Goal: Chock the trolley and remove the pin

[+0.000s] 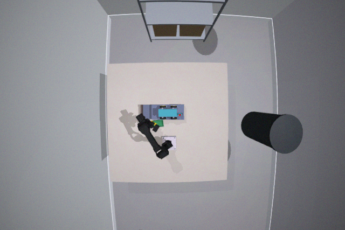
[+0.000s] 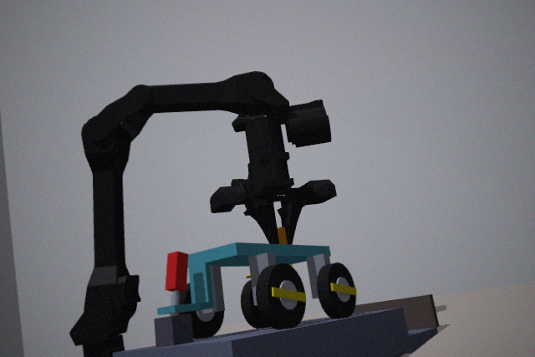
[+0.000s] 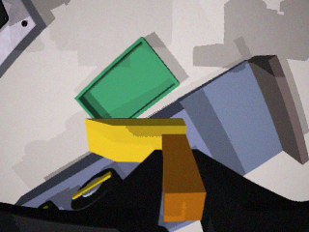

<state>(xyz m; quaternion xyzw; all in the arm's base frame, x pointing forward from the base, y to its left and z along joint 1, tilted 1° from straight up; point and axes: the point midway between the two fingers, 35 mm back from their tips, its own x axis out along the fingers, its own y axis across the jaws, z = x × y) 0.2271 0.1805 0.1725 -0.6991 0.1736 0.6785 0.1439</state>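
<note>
My gripper [image 2: 281,232] [image 3: 176,158] [image 1: 153,126] is shut on the orange handle [image 2: 282,235] [image 3: 183,184] of the yellow chock [image 3: 131,138] [image 1: 153,123]. It holds the chock in the air, over the near edge of the blue-grey ramp [image 1: 147,110] [image 2: 337,334] [image 3: 238,112], beside the green tray [image 1: 159,122] [image 3: 129,84]. The teal trolley [image 1: 167,113] [image 2: 259,252] stands on the ramp on black wheels [image 2: 282,294] [image 3: 97,188]. The red-headed stop pin [image 1: 179,114] [image 2: 176,271] stands at its uphill end. The chock's black base is hidden.
A brown end block [image 2: 416,309] [image 3: 284,103] closes the ramp's low end. The arm's base plate [image 1: 170,137] [image 3: 14,33] sits on the beige table [image 1: 194,88]. A shelf rack [image 1: 181,13] and a black cylinder [image 1: 271,131] stand off the table.
</note>
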